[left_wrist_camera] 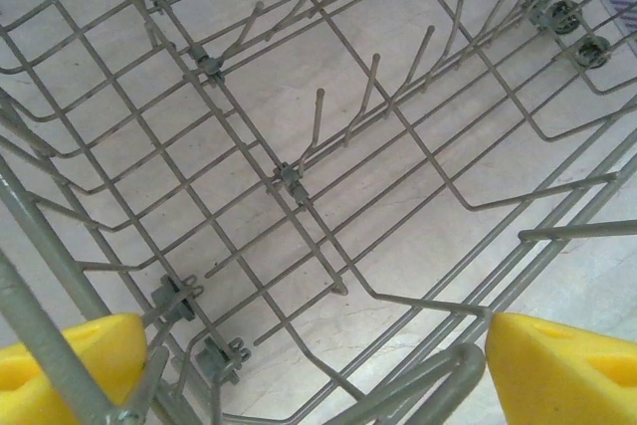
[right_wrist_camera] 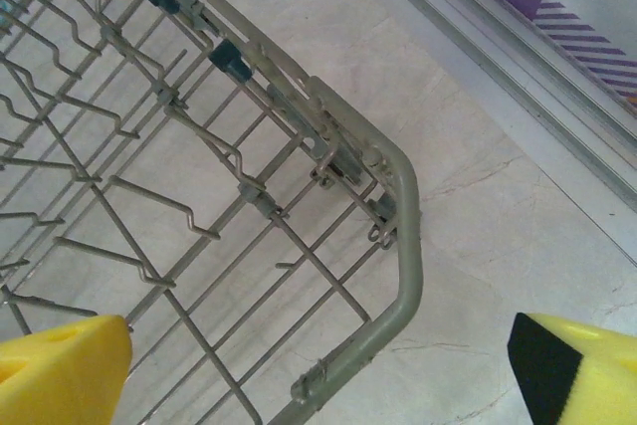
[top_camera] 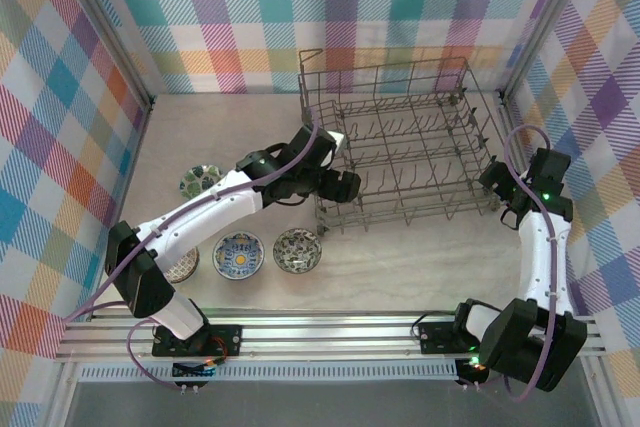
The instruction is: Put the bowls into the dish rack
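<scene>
Grey wire dish rack [top_camera: 400, 147] sits toward the far-right corner of the pale marbled tabletop [top_camera: 420, 277]. It is a square basket with rows of upright tines and holds no bowls.

Left gripper [top_camera: 342, 185] is at the rack's near-left corner. In the left wrist view its yellow fingertips [left_wrist_camera: 70, 370] are spread wide and released. Rack rim wires run between them (whether a wire touches the left pad, cannot tell), and nothing is grasped.

Right gripper [top_camera: 503, 190] is at the rack's near-right corner. In the right wrist view its yellow fingertips [right_wrist_camera: 582, 370] are also spread wide, with the rack's rounded corner rail between them touching neither pad. It holds nothing.

All four bowls lie on the left half of the tabletop, outside the rack, upright and well apart from the right gripper.
- Grey bowl [top_camera: 297, 250] has a busy speckled pattern. It is the nearest to the left gripper, on the front side of the rack's near-left corner.
- Blue-white bowl [top_camera: 239, 254] has a yellowish centre and sits just beside the grey one, toward the left edge.
- Tan bowl [top_camera: 183, 267] is toward the front-left corner, partly hidden by the left arm.
- Green-white bowl [top_camera: 200, 182] is near the left edge, on the far side of the left arm.
</scene>
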Tool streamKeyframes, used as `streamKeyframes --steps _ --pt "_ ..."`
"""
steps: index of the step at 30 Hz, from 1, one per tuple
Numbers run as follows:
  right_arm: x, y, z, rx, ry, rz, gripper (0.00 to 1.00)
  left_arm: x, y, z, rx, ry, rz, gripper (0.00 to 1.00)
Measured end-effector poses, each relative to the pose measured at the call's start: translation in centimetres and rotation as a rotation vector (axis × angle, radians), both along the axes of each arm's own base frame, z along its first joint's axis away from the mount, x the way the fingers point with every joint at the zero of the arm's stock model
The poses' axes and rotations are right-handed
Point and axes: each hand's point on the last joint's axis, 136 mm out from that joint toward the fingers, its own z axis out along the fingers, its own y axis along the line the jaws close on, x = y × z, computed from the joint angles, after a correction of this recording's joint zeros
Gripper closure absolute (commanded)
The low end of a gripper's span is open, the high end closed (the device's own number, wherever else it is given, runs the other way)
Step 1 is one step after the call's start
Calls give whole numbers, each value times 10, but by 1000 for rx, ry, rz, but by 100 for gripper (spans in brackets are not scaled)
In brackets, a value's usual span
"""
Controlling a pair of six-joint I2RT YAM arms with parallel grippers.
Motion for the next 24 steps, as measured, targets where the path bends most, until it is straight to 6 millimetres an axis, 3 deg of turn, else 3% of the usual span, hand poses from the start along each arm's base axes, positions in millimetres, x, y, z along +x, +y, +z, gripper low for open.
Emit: streamKeyframes --steps 13,16,20,24 --pt "-16 16 23 16 -60 39 0 11 35 2 38 42 85 9" --pt "-18 20 24 27 -65 50 1 29 49 13 14 32 131 9" --pt "-19 26 23 51 -63 70 1 50 60 43 -39 -20 170 10" --pt "-19 29 19 66 -56 80 0 51 55 50 -62 -23 147 9"
